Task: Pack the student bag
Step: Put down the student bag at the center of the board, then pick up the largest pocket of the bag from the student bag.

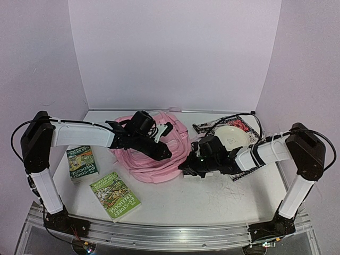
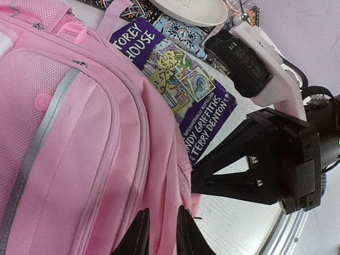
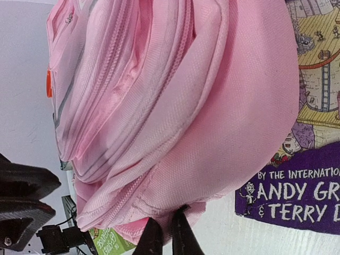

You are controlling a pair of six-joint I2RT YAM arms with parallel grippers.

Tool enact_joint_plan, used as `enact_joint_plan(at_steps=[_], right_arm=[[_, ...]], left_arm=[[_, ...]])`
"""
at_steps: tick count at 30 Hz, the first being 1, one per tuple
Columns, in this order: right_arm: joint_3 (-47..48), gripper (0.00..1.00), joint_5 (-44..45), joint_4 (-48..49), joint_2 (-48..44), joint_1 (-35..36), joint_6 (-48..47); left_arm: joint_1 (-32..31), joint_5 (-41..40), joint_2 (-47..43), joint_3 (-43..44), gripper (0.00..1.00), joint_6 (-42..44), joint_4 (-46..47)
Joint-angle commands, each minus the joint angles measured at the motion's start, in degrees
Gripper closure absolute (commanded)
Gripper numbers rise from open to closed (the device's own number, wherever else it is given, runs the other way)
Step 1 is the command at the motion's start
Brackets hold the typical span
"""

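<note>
The student bag (image 1: pixel 151 151), soft pink with grey trim and zip lines, lies slumped at the table's middle. My left gripper (image 1: pixel 167 154) reaches over it from the left. In the left wrist view its fingers (image 2: pixel 142 234) stand a little apart, with a fold of the bag (image 2: pixel 79 138) lying between them near the zip seam. My right gripper (image 1: pixel 184 166) comes in from the right at the bag's near right edge. Seen from the right wrist, that gripper (image 3: pixel 167 234) is pinched shut on the bag's (image 3: pixel 175 106) lower hem.
A purple book (image 2: pixel 180 90) lies flat beside the bag, under the right arm. Two green books (image 1: pixel 82 162) (image 1: pixel 114 195) lie at the front left. A white plate (image 1: pixel 232 137) rests on a patterned cloth (image 1: pixel 245 126) at the back right.
</note>
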Motion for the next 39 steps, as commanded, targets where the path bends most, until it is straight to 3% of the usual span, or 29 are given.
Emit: enact_joint_plan(at_steps=[1, 9, 16, 23, 31, 36, 39], right_arm=[[1.86, 0.97, 0.08, -3.06, -2.81, 0.27, -4.21], [3.52, 0.99, -1.59, -4.13, -1.94, 0.28, -6.29], [4.12, 0.99, -2.24, -4.16, -1.33, 0.29, -6.85], [4.73, 1.0, -2.85, -4.16, -1.08, 0.34, -7.34], [4.3, 1.0, -2.82, -4.42, -1.53, 0.32, -7.74], [4.76, 1.0, -3.17, -4.39, -1.4, 0.38, -8.06], [5.0, 1.0, -3.5, -4.44, -1.28, 0.45, -8.22]], left_arm=[[-0.87, -5.07, -1.87, -0.12, 0.76, 6.47, -2.33], [-2.47, -5.74, -7.31, -2.46, 0.55, 12.62, -4.57], [-5.8, -11.22, -4.38, -1.57, 0.51, 14.97, -6.41], [-6.55, -18.48, -0.81, 1.07, 0.52, 16.93, -9.0], [-6.43, -29.06, -1.72, 2.45, 0.7, 17.09, -9.89], [-6.41, -30.42, -1.74, 2.49, 0.71, 16.91, -10.18], [-6.47, -27.2, -1.65, 2.4, 0.7, 17.16, -10.39]])
